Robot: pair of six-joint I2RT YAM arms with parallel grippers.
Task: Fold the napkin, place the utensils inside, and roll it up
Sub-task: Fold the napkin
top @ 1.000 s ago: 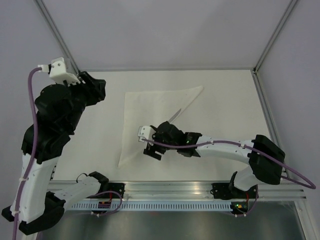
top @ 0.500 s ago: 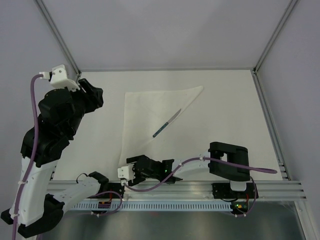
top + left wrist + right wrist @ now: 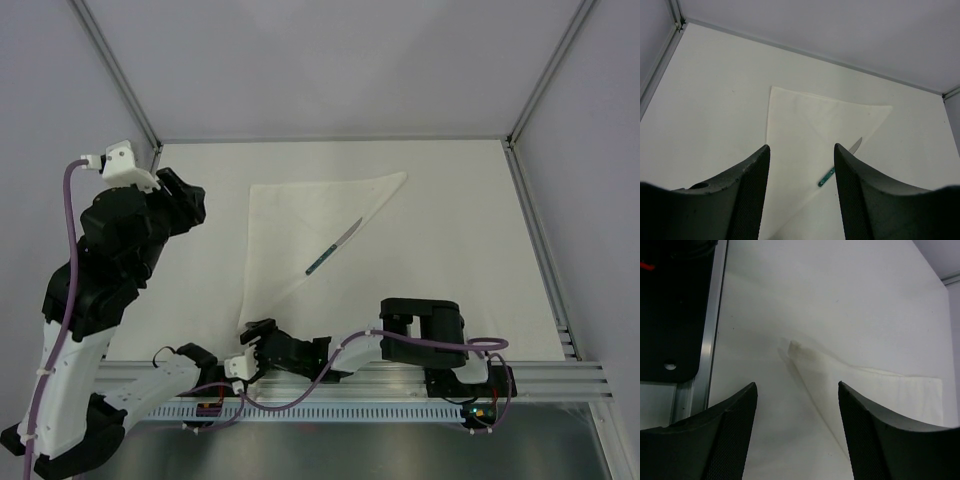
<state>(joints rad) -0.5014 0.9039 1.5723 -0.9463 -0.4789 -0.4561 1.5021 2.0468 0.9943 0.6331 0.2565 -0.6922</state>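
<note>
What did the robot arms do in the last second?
The right gripper drew back from the middle of the napkin toward the near edge, leaving the knife lying uncovered on the cloth. It now hovers open by the napkin's near corner. The napkin, knife and open left gripper stayed about where they were.

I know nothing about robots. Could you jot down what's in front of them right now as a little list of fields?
Napkin: white, folded into a triangle, flat on the table
Knife: green handle, lying along the napkin's long edge
Left gripper: raised over the table's left side, open, empty
Right gripper: low, facing the napkin's near corner, open, empty
Other cutlery: none in view
</note>
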